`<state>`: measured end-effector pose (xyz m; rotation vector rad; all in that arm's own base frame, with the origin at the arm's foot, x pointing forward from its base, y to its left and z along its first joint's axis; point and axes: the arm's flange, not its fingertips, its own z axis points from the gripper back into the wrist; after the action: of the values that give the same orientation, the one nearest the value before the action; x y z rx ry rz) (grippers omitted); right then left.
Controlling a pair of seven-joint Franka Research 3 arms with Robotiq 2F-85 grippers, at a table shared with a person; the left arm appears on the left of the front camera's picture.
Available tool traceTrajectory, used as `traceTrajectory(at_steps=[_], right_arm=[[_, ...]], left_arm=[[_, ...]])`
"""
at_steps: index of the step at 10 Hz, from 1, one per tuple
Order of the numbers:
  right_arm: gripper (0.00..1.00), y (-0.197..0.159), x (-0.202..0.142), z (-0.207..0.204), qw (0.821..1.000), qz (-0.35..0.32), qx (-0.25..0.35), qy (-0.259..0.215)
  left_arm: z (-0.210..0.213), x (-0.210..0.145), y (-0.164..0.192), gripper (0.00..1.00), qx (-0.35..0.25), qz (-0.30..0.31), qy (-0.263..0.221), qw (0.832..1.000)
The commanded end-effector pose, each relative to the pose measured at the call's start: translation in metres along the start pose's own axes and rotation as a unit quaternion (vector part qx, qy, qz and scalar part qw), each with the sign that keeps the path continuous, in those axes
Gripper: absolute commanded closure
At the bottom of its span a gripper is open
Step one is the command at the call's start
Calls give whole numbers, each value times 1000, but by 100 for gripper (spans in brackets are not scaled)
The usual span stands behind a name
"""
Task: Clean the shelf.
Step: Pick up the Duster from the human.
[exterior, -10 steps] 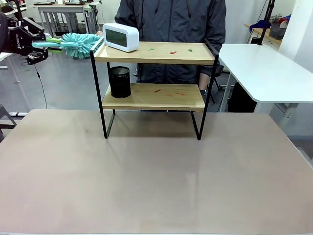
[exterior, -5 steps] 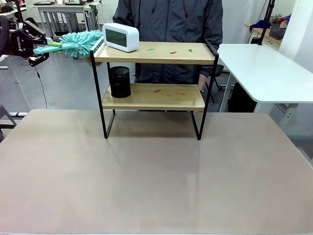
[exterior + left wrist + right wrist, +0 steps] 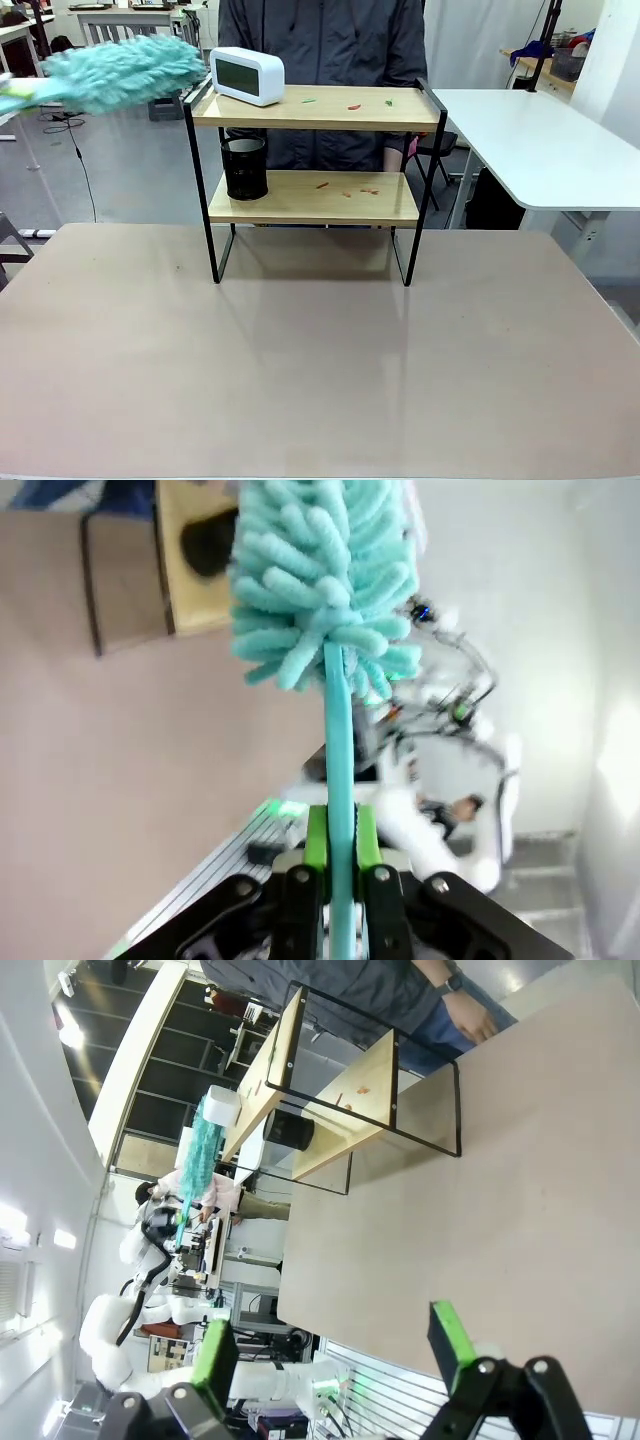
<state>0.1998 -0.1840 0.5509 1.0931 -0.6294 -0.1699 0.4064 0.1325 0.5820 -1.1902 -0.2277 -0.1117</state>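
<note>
L jaws clamped on teal duster [image 3: 318,580] handle | R jaws wide open | shelf [image 3: 300,112] at desk [image 3: 320,380] far edge, bits [image 3: 353,106] on both boards

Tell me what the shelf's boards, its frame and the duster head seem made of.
Boards look like pale matte wood or laminate, faintly grained. Frame: thin black metal, probably painted. Duster head: soft teal chenille-like fibre, in fluffy strands.

Pinches the teal duster [image 3: 320,580] by its thin handle between the left gripper's [image 3: 340,855] green pads [image 3: 317,838]; shows the shelf [image 3: 195,590] and a black cup [image 3: 208,540] upper left.
</note>
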Motion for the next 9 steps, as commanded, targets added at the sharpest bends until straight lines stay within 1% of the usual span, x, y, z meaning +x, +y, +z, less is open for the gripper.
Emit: traceTrajectory(at_steps=[1, 2, 3, 4, 5, 6, 7, 9], right_arm=[[0, 4, 3, 0, 1000, 13, 10, -6], [0, 4, 3, 0, 1000, 13, 10, -6], [0, 4, 3, 0, 1000, 13, 10, -6], [0, 4, 3, 0, 1000, 13, 10, -6], [0, 4, 3, 0, 1000, 13, 10, -6], [0, 4, 3, 0, 1000, 13, 10, -6], [0, 4, 3, 0, 1000, 13, 10, -6], [0, 4, 3, 0, 1000, 13, 10, -6]], left_arm=[[40, -87, -3, 100, 67, -73, 13, 995], [54, -124, -1, 100, 113, -98, 13, 989], [62, -154, 3, 100, 143, -132, 40, 980], [65, -172, 11, 100, 163, -162, 69, 971], [63, -177, 23, 100, 207, -182, 101, 956], [58, -169, 30, 100, 210, -186, 136, 950], [75, -182, 8, 100, 178, -149, 91, 968], [75, -182, 8, 100, 178, -149, 91, 968]])
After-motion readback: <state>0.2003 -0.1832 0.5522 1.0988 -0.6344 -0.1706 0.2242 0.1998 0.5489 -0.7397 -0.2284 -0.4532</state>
